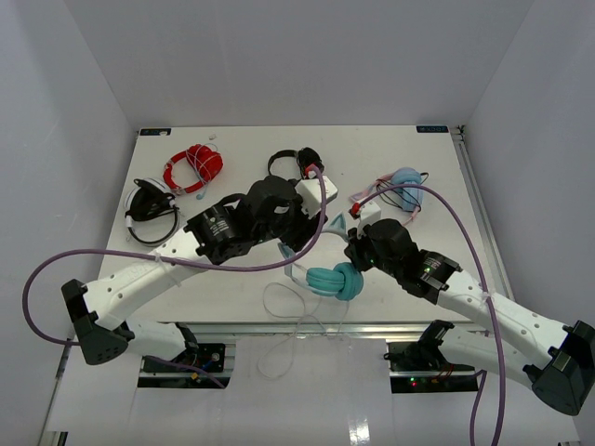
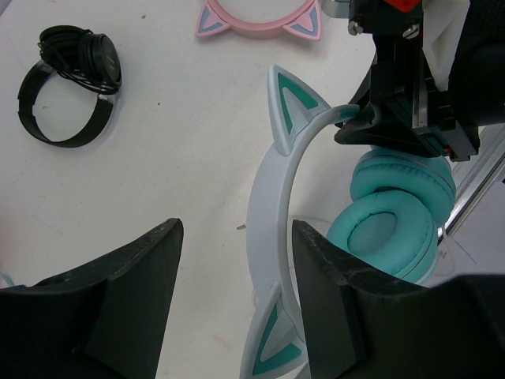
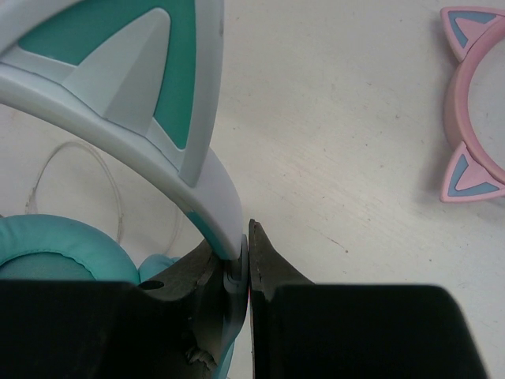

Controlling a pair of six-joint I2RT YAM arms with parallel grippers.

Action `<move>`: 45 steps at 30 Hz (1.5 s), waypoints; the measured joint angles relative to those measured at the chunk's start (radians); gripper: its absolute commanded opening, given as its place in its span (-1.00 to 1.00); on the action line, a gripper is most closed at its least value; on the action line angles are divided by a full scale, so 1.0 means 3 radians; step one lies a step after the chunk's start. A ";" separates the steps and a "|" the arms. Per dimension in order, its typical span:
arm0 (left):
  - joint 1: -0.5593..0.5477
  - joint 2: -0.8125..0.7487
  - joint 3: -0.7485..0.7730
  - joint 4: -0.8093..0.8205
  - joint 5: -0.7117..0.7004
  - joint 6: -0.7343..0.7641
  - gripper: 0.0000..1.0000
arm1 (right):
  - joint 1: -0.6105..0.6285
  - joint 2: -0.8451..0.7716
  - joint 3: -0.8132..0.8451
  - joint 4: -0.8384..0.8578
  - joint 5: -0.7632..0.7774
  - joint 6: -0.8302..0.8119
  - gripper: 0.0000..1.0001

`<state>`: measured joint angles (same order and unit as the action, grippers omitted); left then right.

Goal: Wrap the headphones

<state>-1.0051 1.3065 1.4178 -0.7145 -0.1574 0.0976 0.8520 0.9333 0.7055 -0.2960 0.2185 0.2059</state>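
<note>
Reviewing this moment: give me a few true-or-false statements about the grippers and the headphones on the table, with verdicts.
1. The right gripper grips the teal headphones by the headband. True.
2. The left gripper is shut on an ear cup. False: its jaws stand open, with the headband between them.
3. The red headphones lie on the left half of the table. True.
4. The pink headphones rest on top of the teal ones. False: they lie apart on the table.
</note>
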 measured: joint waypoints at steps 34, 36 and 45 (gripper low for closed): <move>-0.0135 0.0478 0.0079 -0.0224 -0.0303 0.0082 0.20 | 0.0000 0.0123 0.0005 -0.0008 -0.0164 0.0076 -0.85; -0.0138 0.0478 0.0087 -0.0235 -0.0308 0.0074 0.19 | 0.0000 0.0123 0.0005 -0.0006 -0.0164 0.0076 -0.85; -0.0152 0.0573 0.0089 -0.0299 -0.0312 0.0061 -0.12 | 0.0000 0.0123 0.0005 -0.0007 -0.0164 0.0075 -0.85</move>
<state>-1.0506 1.4784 1.4445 -0.8042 -0.2512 0.1158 0.8520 0.9703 0.7071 -0.2981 0.1692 0.2283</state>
